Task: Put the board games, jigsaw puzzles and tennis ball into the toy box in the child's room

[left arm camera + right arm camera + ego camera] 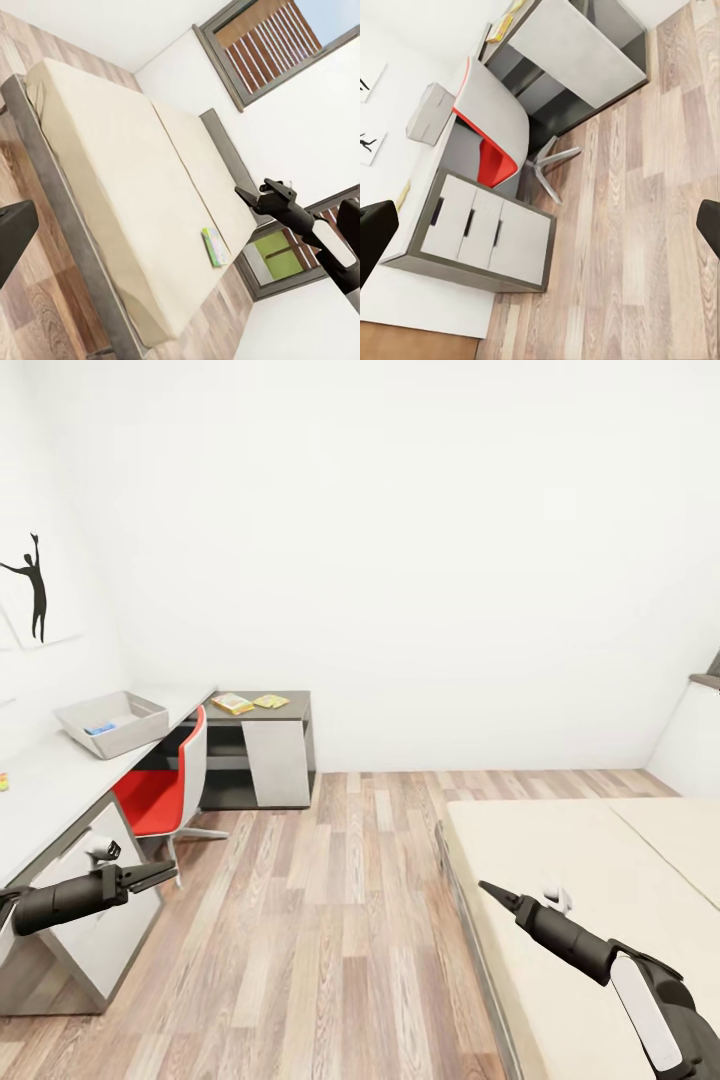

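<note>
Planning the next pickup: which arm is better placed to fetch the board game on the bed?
Probably right: the right gripper hangs over the bed, where the board game lies; the left gripper is beside the desk.

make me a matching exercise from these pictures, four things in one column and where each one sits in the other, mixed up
Things:
1. toy box
2. red chair
3. green board game
4. two yellow flat boxes

Places:
A. on the bed
B. on the long white table by the left wall
C. on the dark desk against the far wall
D. on the wooden floor, pulled up to the table

Pairs: 1-B, 2-D, 3-A, 4-C
</note>
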Tool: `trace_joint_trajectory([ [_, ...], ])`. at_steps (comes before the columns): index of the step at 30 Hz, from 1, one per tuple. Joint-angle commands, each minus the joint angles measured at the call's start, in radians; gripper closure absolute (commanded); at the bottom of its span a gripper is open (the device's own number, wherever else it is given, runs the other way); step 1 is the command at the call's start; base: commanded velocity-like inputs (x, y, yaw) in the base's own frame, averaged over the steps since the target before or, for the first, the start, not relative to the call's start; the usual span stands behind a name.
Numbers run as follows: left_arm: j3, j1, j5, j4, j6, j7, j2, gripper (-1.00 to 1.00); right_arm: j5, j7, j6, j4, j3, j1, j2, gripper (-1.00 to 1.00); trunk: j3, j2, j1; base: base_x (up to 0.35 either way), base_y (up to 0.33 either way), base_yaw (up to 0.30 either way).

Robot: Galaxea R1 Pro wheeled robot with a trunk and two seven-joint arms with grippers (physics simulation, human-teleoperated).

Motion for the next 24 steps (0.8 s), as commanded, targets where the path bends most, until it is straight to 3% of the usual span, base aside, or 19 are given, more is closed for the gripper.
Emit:
trace_joint_trajectory([
  [1,0.0,-0.001,-0.001,0.0,0.011,-0.004,0.0,-1.0,-0.004,0.0,0.007,0.0,-0.001,-0.001,0.0,-1.0,-0.002,-0.002,0.0,-0.002,-0.217,0.0],
  [24,-0.001,-0.001,-0.001,0.0,0.011,-0.004,-0.001,-1.0,-0.004,-0.01,0.005,0.001,-0.002,-0.001,0.0,-1.0,-0.002,-0.002,0.0,0.0,-0.275,0.0],
])
